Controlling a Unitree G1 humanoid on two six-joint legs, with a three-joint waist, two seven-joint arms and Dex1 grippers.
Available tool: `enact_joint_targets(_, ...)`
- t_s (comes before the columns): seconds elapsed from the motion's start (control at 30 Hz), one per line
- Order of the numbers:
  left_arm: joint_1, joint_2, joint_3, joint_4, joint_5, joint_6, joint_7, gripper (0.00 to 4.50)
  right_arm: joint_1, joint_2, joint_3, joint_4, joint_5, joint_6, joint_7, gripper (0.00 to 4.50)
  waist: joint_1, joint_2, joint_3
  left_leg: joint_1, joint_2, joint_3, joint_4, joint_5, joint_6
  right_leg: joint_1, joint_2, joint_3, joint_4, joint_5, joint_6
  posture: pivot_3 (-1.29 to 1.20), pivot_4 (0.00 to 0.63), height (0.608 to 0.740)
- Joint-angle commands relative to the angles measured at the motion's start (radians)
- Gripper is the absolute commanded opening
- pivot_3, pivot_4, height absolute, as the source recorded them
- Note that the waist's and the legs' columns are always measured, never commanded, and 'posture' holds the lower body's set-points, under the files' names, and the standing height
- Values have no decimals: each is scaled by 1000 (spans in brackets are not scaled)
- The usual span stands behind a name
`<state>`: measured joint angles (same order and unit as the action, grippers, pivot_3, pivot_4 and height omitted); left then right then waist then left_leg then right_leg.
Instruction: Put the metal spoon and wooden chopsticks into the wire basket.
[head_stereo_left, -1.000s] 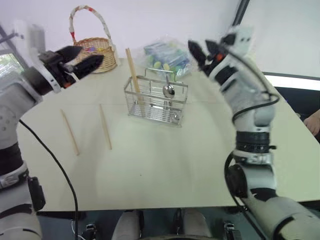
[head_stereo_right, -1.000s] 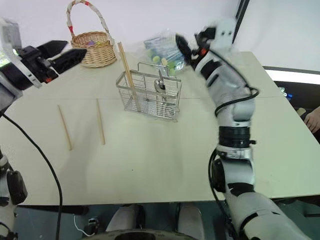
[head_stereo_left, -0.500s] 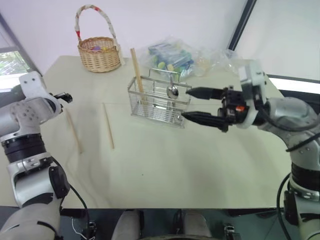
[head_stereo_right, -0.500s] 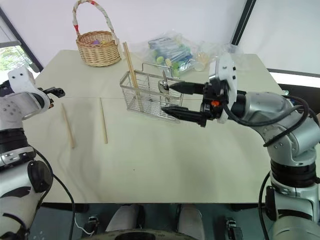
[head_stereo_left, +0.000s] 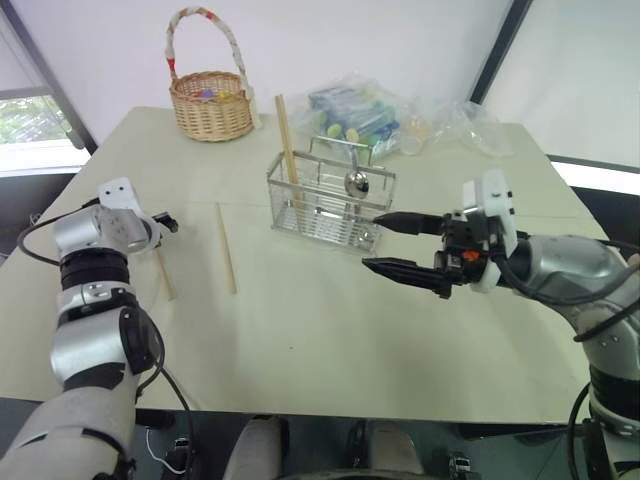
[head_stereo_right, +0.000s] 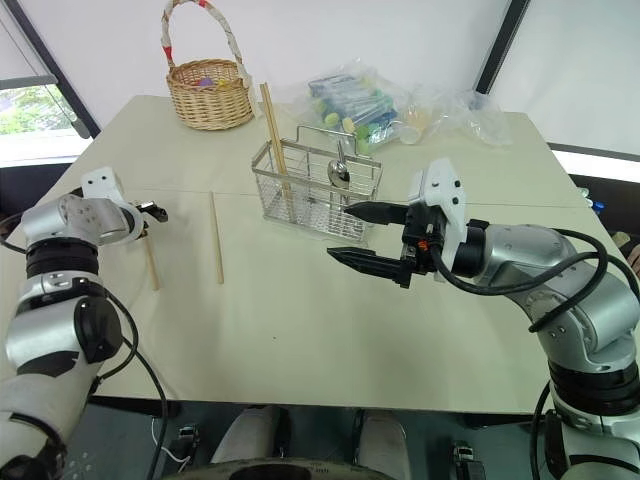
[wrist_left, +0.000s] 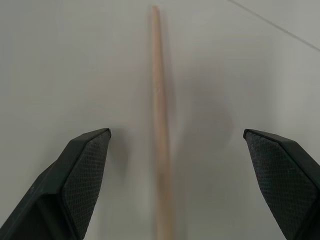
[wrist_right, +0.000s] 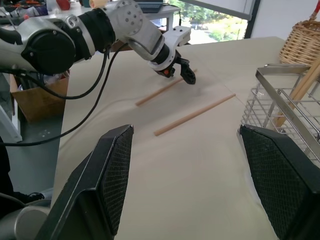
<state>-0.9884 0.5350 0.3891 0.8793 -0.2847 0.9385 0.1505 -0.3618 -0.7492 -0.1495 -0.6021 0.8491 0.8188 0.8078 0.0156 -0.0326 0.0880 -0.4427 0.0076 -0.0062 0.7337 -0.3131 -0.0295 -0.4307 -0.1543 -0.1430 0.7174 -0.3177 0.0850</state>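
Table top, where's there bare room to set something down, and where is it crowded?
Free: the near half of the table, in front of the wire basket and below the right gripper. Also the strip between the loose chopsticks and the basket. Crowded: the far edge, with the wicker basket and plastic bags.

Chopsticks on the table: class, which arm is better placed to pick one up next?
Left. The left gripper hangs open right over a chopstick; the right gripper is beside the wire basket.
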Motion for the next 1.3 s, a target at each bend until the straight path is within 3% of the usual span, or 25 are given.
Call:
enact_joint_targets(0.03,-53,15,5,84,12,-57,-23,3975,7,-1,-38,-37,24,-18,-29,3543,0,0,0,0,0,0,0,-1,2,0,0,0,0,0,0,0,150,628)
enact_joint_targets(0.07,-62,16,7,105,15,-68,-26,3720,12,0,-41,-41,28,-16,-37,3543,0,0,0,0,0,0,0,-2,4,0,0,0,0,0,0,0,150,628)
enact_joint_targets(0.33,-101,19,19,184,17,-105,-16,19,38,-16,-60,-50,38,-19,-65,3543,1,0,0,0,0,-1,0,-2,5,0,0,-2,1,1,1,0,150,628)
enact_joint_targets(0.53,-107,21,17,168,21,-164,-29,19,47,-25,-62,-40,36,-25,-65,3543,0,0,1,0,0,-1,0,-2,5,0,0,-2,1,1,1,0,150,628)
enact_joint_targets(0.63,-135,12,27,95,-6,-318,-120,19,49,-31,-60,-30,29,-26,-64,3543,0,-2,3,0,0,-1,0,-2,5,0,0,-2,1,1,1,0,150,628)
enact_joint_targets(0.8,-233,-16,170,-2,-162,-525,-219,19,41,-33,-64,-19,32,-15,-89,3543,-1,-5,5,-1,0,-2,0,0,-1,0,-1,-2,-1,1,1,0,150,628)
enact_joint_targets(0.97,-353,-90,276,-111,-358,-496,-267,19,66,-19,-55,-50,15,-23,-135,3543,0,-3,6,0,0,-1,-1,1,-1,2,-1,-2,-1,1,1,0,150,628)
enact_joint_targets(1.07,-374,-114,266,-113,-391,-488,-316,19,85,-3,-40,-64,-16,-32,-180,3543,-1,-2,6,0,0,-1,0,1,-1,3,-1,-3,-1,1,2,0,150,628)
enact_joint_targets(1.3,-363,-211,114,-137,-328,-510,-439,19,127,1,-70,-91,-17,-42,-233,3543,-1,-2,7,1,1,-1,0,-2,4,3,1,-4,0,1,1,0,150,628)
